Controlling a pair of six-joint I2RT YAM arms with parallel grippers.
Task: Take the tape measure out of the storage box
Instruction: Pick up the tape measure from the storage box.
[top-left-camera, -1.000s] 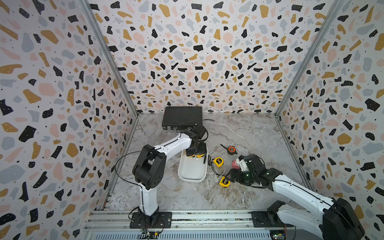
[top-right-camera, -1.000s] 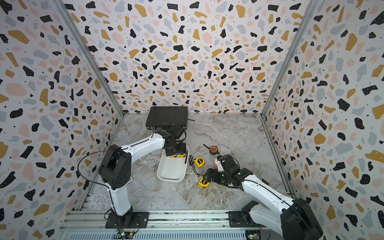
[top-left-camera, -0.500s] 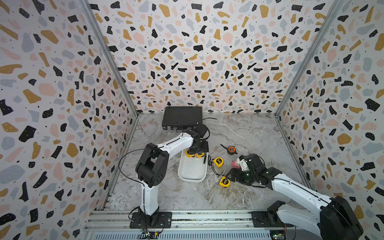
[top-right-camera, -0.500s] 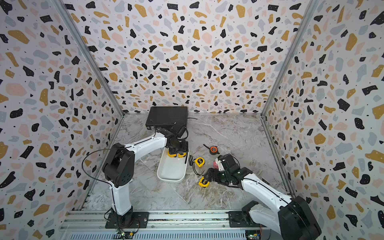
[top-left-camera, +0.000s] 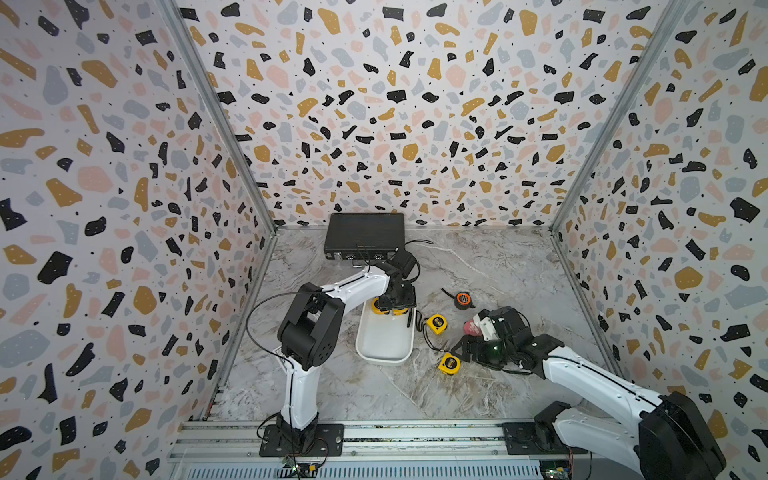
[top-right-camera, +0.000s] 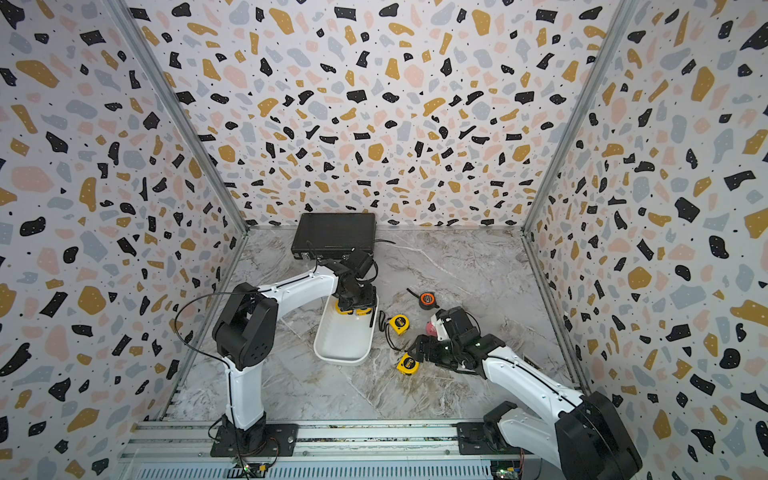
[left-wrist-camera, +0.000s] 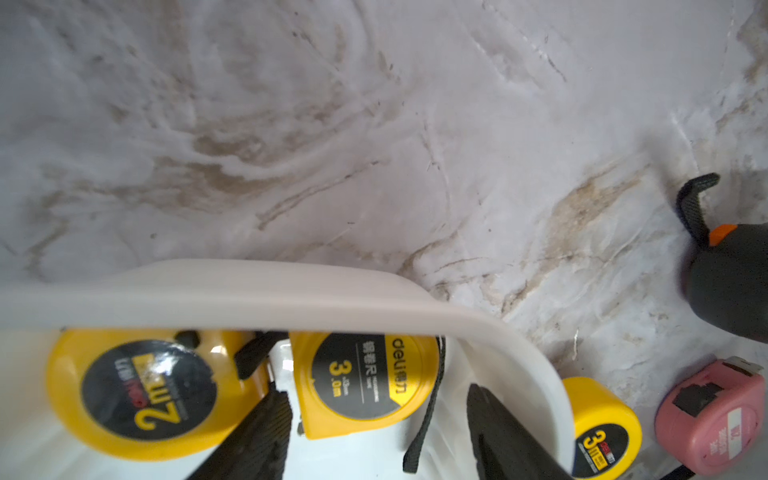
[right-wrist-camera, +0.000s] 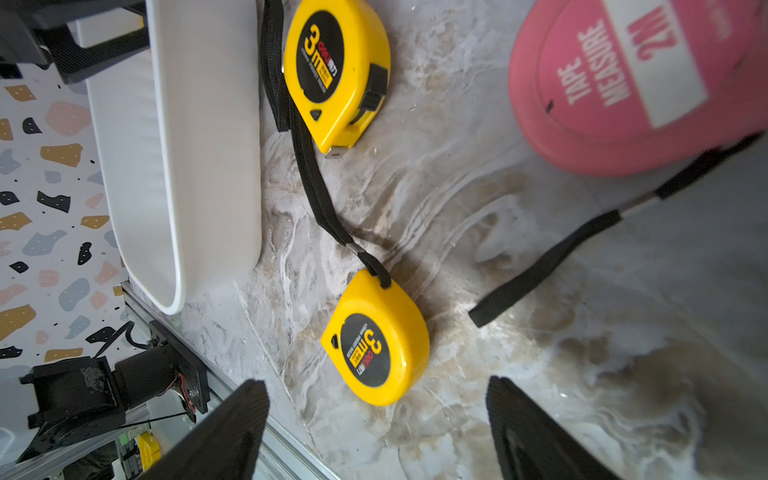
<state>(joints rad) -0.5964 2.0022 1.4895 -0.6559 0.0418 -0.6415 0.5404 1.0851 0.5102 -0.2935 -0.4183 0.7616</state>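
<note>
In the box (left-wrist-camera: 291, 291), low in the frame, my left gripper (left-wrist-camera: 374, 432) sits around a yellow tape (left-wrist-camera: 361, 382), not yet tight; I should squeeze, then lift straight.

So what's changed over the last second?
The left gripper has narrowed around the 3 m yellow tape measure in the storage box, its elbow shifting slightly; a firm grip isn't clear. The right gripper and the tapes outside stayed put.
</note>
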